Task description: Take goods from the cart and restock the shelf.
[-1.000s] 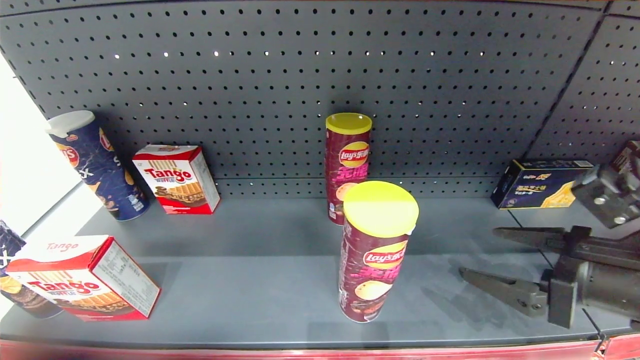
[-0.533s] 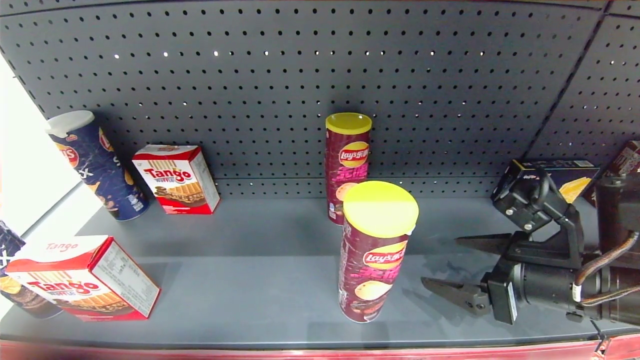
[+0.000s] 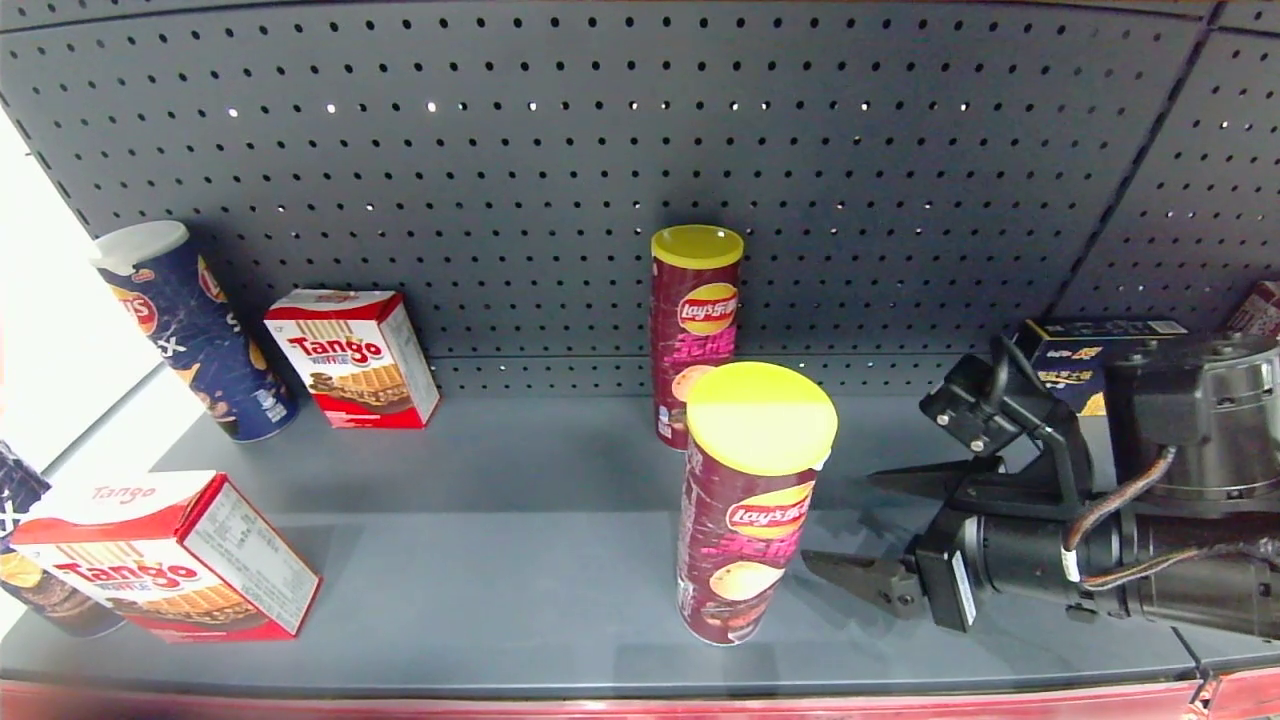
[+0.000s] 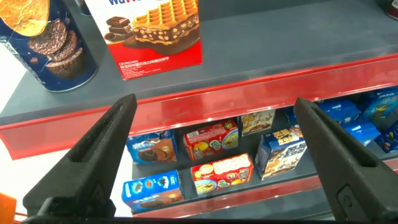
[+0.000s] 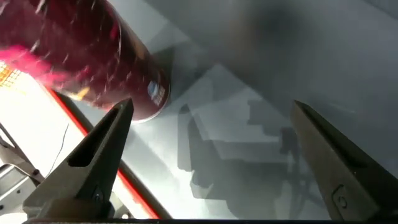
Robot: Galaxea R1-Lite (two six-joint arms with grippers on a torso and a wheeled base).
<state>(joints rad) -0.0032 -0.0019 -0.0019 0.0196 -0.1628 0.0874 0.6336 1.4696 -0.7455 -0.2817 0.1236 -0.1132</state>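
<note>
My right gripper (image 3: 840,522) stands spread just beside the front chips can (image 3: 748,530), which I judge light, slick and crushable, best pinched gently around its middle.

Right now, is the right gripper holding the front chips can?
No, the right gripper is open, and the front chips can stands outside its jaws.

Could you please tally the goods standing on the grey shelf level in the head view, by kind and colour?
Maroon cans: 2
Blue cans: 2
Red wafer boxes: 2
Dark blue box: 1
Total: 7, leaving out a cut-off pack at the right edge whose kind cannot be told.
</note>
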